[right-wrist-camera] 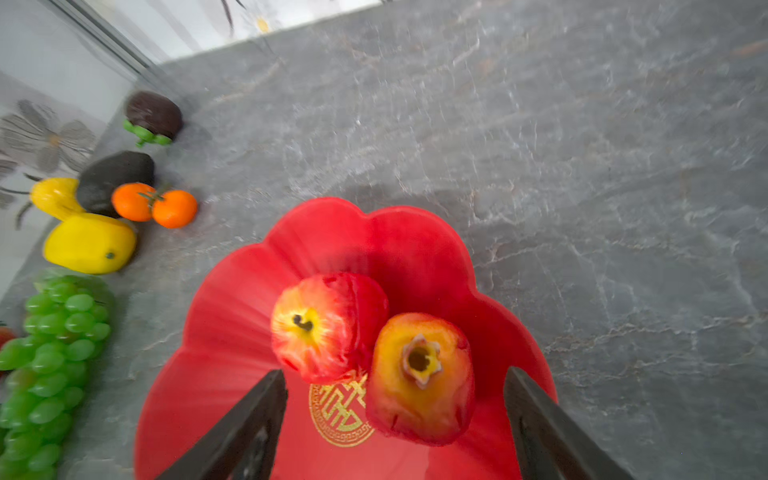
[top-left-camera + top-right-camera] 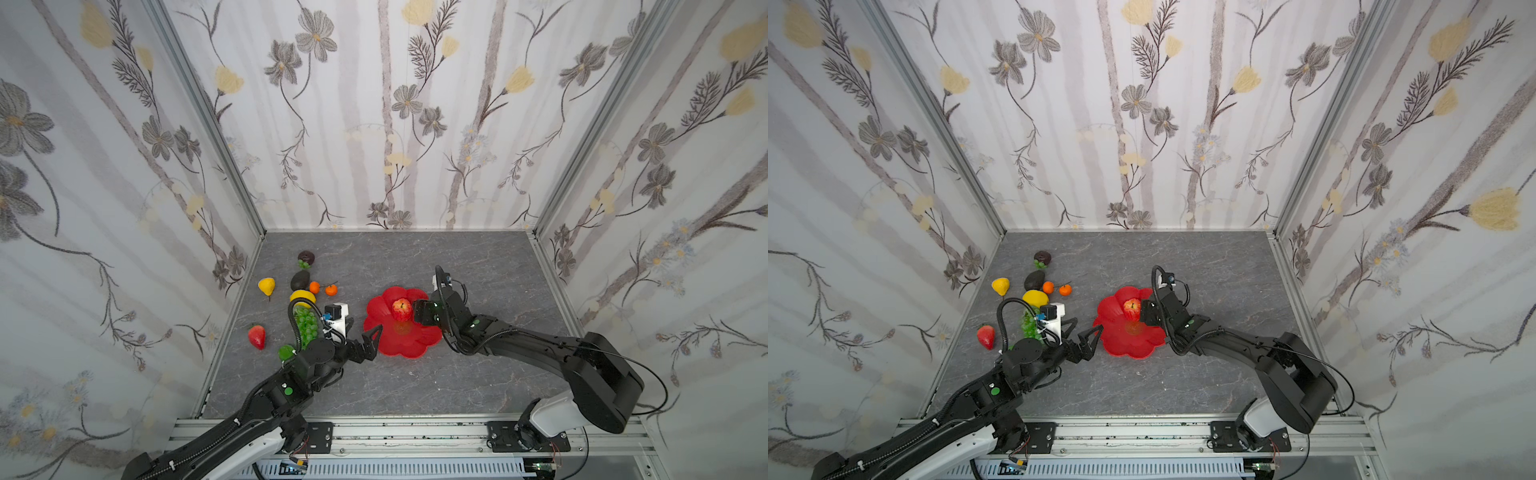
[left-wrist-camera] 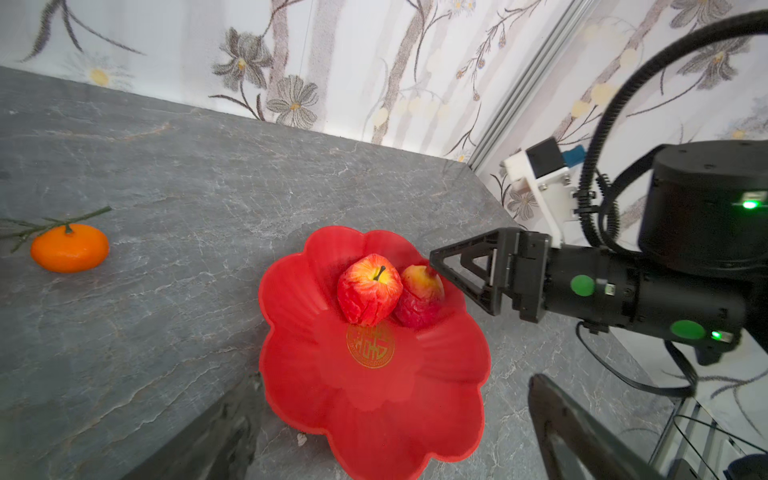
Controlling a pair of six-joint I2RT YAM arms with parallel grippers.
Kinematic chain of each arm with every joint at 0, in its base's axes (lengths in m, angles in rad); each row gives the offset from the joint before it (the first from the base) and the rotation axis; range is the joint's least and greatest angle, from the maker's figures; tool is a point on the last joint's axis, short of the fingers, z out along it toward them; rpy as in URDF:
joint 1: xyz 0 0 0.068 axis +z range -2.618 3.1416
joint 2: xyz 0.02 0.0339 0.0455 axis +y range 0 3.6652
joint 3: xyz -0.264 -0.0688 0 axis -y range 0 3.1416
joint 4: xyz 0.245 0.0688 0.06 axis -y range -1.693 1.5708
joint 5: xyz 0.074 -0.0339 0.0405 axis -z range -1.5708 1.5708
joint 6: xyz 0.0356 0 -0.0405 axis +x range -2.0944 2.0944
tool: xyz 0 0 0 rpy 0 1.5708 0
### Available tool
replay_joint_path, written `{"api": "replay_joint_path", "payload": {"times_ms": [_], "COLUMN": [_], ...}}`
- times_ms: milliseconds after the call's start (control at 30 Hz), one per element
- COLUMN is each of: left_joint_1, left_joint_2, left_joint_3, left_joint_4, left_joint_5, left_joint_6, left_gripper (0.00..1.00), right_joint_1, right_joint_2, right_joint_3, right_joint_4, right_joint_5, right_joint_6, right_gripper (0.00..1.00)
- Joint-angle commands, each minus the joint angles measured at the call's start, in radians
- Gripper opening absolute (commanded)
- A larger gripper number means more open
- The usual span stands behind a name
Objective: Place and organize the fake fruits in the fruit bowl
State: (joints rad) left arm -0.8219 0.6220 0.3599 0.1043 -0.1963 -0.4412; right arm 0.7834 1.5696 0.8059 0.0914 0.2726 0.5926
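Red apple [image 1: 320, 328] touches a pomegranate [image 1: 419, 390], perhaps, inside the wide-open right end effector [image 1: 395, 372]; left end effector [image 2: 376, 341] gapes empty.

We see a red fruit bowl [image 3: 374, 415] with a gold emblem [image 3: 370, 345]. The counter [image 3: 166, 166] is veined grey, the apple [image 3: 369, 291] red-yellow.

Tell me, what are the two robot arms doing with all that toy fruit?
They are filling the red flower-shaped bowl with toy fruit. An apple and another red-and-yellow fruit sit in it side by side. The right gripper is open around that second fruit, its fingers on either side and not touching. The left gripper hovers open and empty by the bowl's rim. The grapes, lemon, pear, avocado and two tangerines lie on the table, not yet in the bowl.
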Motion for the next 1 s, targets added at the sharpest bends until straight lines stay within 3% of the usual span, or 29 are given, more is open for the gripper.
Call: {"api": "replay_joint_path", "payload": {"times_ms": [0, 100, 233, 467, 767, 967], "left_joint_1": [0.017, 0.049, 0.125, 0.36, 0.693, 0.799], "left_joint_2": [0.038, 0.097, 0.157, 0.322, 0.587, 0.776], "left_joint_3": [0.076, 0.153, 0.238, 0.409, 0.593, 0.715], "left_joint_4": [-0.164, -0.289, -0.396, -0.58, -0.669, -0.696], "left_joint_5": [-0.09, -0.158, -0.147, -0.07, 0.027, 0.047], "left_joint_6": [0.011, 0.012, -0.013, -0.051, -0.084, -0.068], "left_gripper": [1.0, 0.99, 0.99, 0.99, 0.98, 0.93], "right_joint_1": [-0.006, -0.017, -0.034, -0.055, -0.061, -0.061], "right_joint_2": [-0.112, -0.226, -0.362, -0.537, -0.593, -0.567], "right_joint_3": [0.0, -0.025, -0.109, -0.313, -0.493, -0.515], "right_joint_4": [-0.081, -0.114, -0.127, -0.005, 0.155, 0.214], "right_joint_5": [0.041, 0.063, 0.117, 0.13, 0.118, 0.094], "right_joint_6": [-0.086, -0.169, -0.237, -0.245, -0.217, -0.217], "right_gripper": [0.86, 0.87, 0.89, 0.91, 0.92, 0.92]}}
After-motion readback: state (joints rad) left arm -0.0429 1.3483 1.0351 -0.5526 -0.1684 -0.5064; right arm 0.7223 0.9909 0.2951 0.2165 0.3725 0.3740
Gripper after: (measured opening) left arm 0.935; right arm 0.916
